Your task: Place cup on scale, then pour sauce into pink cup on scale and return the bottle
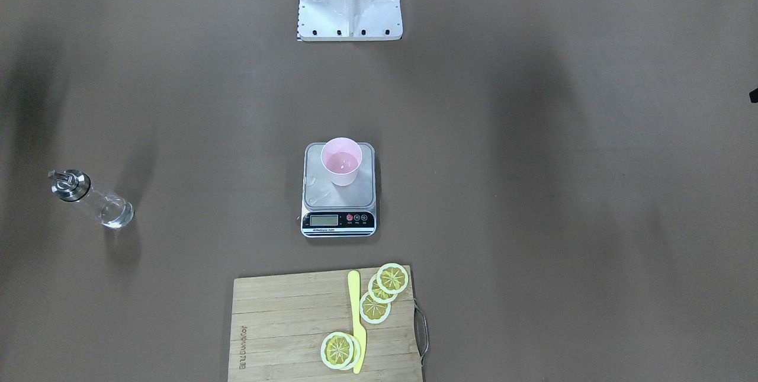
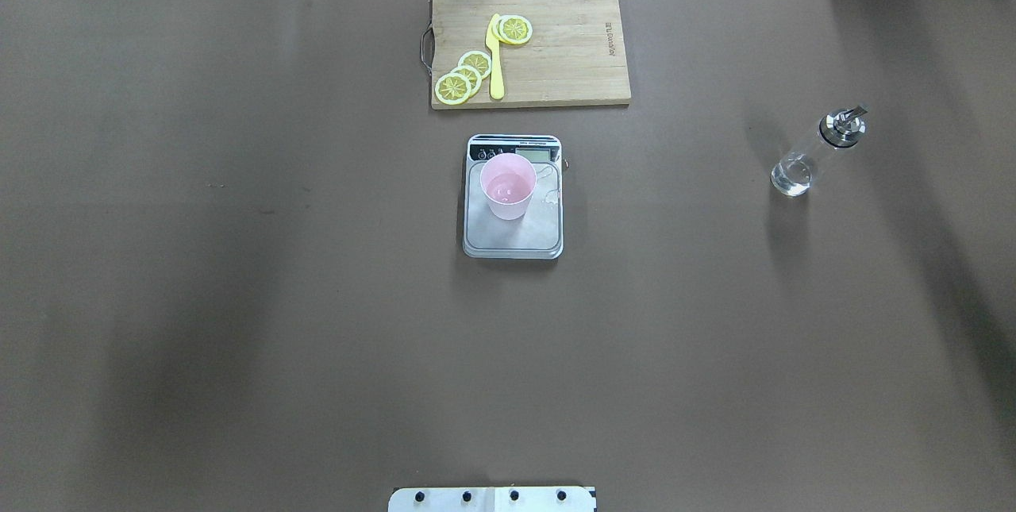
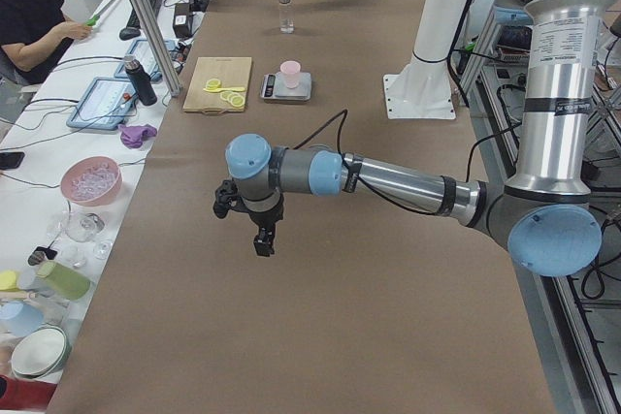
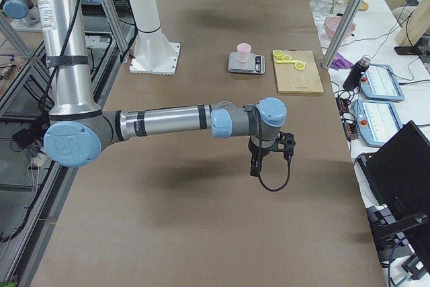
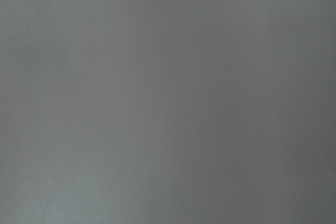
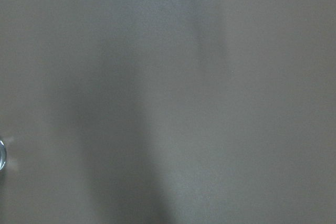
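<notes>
- Front-facing view: the cup (image 1: 341, 161) stands upright on the scale (image 1: 323, 195), toward the back of the platform, so the display strip in front of it is unobstructed and readable.
- The bottle (image 1: 92, 199) stands upright on the bare table, well apart from the scale on my right-arm side, with its silver pourer on top. My read is that it is parked out there, clear of the weighing spot.
- The cutting board (image 1: 284, 323) lies beyond the scale, carrying lemon slices (image 1: 392, 278) and a yellow knife (image 1: 357, 323). None of that belongs to my job.
- Overhead view: neither of my arms is over the work area. The cup shows a sheen inside, perhaps a little liquid, and I see wet-looking marks on the platform beside it.
- Left side view: my left gripper (image 3: 262, 244) hangs pointing down over open table, far from cup and scale. From this angle I cannot tell whether its fingers are parted or closed.
- Right side view: my right gripper (image 4: 255, 167) hangs the same way, nothing visibly in it, and again I cannot tell how the fingers stand.
- Left wrist view: plain table, nothing else.
- Right wrist view: plain table, with a glint of glass at the left edge, likely the bottle.
- My judgement: cup placed, bottle set back, task looks about finished.
</notes>
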### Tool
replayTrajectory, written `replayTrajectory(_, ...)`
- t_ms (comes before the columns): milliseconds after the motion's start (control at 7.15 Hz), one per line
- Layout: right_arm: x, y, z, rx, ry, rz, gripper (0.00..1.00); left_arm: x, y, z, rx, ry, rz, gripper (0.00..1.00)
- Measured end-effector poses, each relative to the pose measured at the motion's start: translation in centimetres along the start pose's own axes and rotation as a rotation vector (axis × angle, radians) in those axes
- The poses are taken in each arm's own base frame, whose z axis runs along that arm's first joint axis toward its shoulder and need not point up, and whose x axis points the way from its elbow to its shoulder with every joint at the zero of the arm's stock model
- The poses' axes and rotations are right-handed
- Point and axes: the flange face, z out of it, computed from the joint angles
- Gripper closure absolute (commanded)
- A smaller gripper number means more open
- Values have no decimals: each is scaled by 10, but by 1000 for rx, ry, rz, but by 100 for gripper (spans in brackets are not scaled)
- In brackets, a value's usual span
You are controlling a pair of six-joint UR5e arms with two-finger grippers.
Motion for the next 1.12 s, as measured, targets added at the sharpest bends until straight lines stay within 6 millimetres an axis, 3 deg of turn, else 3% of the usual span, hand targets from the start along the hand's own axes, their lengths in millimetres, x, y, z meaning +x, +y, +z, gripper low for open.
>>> replayTrajectory(280,-3,-3,-1,2,-2,0,0,-22,-5,6,3,3,-61,2)
replayTrajectory(700,-2,-4,0,-2,-2,6,0,-21,-39,-2,17,1,-88,2)
replayTrajectory(1119,35,5,-9,8,-15,76,0,-24,-48,-2,16,-1,-91,2)
